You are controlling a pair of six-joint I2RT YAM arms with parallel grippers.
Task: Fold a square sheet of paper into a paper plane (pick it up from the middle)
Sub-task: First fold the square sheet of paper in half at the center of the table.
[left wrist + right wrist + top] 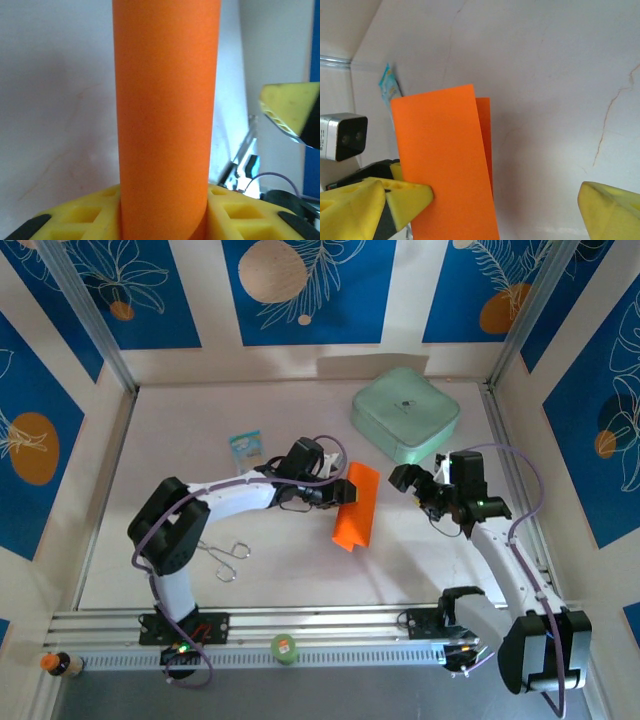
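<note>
Around the middle of the table, a little toward its right edge, the left claw (338,492) is closed on the sheet (356,506), which is doubled over and held up as a long strip. Just to its right, and apart from it, the right claw (420,494) stands wide open and holds nothing. I judge the step to be the first fold in half. To do it well, the left claw should grip firmly without crushing, and the right claw should take the free edges, bring them exactly together, then press the bend flat on the table. From the right wrist two layers are seen, the back one coming out a bit at the side, so the edges do not match; from above this cannot be seen. From the left wrist the sheet looks rounded between the pads (250,222), not sharply creased. Farther away, the packet (245,446) lies left of the middle, and the box (405,412) sits at the far right corner.
</note>
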